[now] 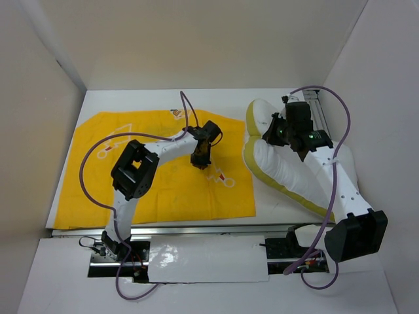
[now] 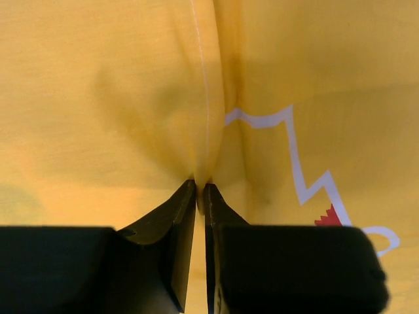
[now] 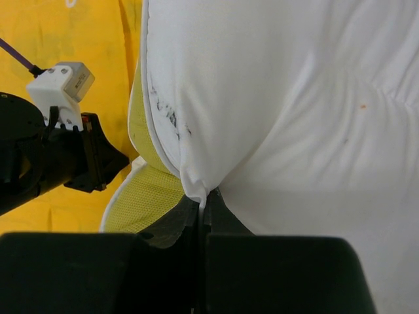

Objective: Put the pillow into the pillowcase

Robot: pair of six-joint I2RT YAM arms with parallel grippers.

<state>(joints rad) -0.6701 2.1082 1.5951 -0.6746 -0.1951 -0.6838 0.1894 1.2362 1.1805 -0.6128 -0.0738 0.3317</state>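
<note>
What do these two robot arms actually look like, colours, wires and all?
The left arm and right arm are white tubes joined by chunky black housings. A thin purple cable loops along each. The left gripper and right gripper are black, each with two flat, tapering fingers. Small green lights glow by the right wrist.

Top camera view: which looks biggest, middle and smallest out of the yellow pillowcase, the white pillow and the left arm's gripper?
1. pillowcase, spread flat.
2. pillow, bunched up and partly hidden under the right arm, so its full size is unsure.
3. left gripper, far smaller than either.
</note>
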